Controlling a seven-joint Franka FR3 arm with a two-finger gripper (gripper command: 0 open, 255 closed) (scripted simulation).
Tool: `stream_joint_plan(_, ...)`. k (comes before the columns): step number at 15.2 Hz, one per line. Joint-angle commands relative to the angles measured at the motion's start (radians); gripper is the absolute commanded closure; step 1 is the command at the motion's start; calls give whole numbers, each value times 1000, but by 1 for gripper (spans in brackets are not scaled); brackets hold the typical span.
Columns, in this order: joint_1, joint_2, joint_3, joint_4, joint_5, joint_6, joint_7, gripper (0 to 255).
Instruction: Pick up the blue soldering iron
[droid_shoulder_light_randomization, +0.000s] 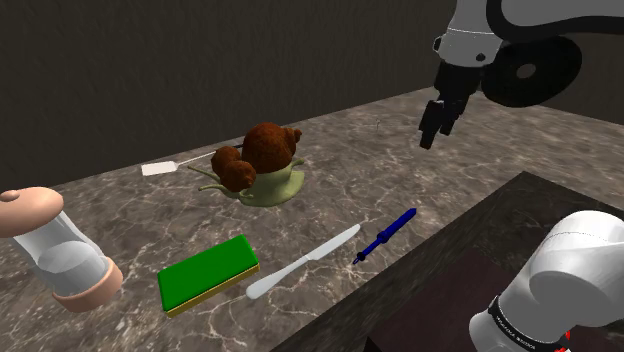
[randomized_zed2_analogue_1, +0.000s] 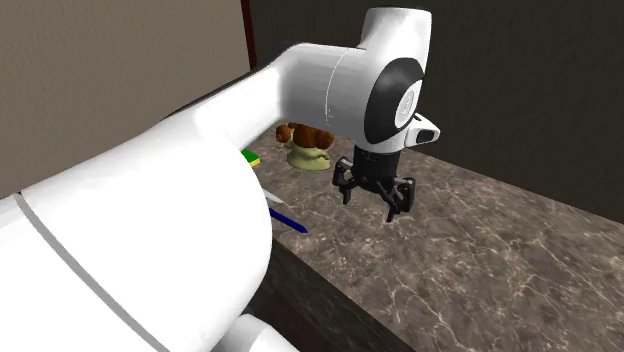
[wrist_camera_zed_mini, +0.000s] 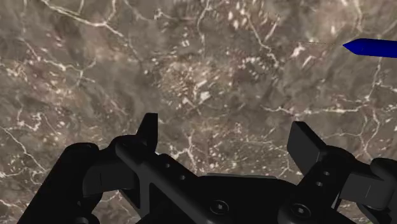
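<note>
The blue soldering iron (droid_shoulder_light_randomization: 386, 236) lies flat on the marble counter near its front edge, close to the dark stand. In the second exterior view a short stretch of the blue soldering iron (randomized_zed2_analogue_1: 289, 221) pokes out from behind the white arm. Its pointed blue end (wrist_camera_zed_mini: 369, 47) shows in the wrist view, well off to one side of the fingers. My black gripper (droid_shoulder_light_randomization: 432, 128) hangs above the counter, up and to the right of the iron in the shoulder view. The gripper (randomized_zed2_analogue_1: 376, 199) is open, its fingers apart with nothing between them (wrist_camera_zed_mini: 229, 137).
A silver knife (droid_shoulder_light_randomization: 303, 262) lies just left of the iron. Further left are a green block (droid_shoulder_light_randomization: 208, 273), a glass jar with tan ends (droid_shoulder_light_randomization: 60, 255), a brown teddy on a green dish (droid_shoulder_light_randomization: 262, 160) and a white spatula (droid_shoulder_light_randomization: 160, 168). The stand (droid_shoulder_light_randomization: 470, 270) borders the counter.
</note>
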Motion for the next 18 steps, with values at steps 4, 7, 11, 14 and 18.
stream_joint_plan(4,101,30,13,-10,1,57,-165,0)
stream_joint_plan(7,201,43,26,-30,4,106,-329,0)
stream_joint_plan(11,338,35,42,-73,10,161,-549,0)
stream_joint_plan(14,444,8,50,-119,15,192,-715,0)
stream_joint_plan(18,589,-56,54,-197,20,219,-938,0)
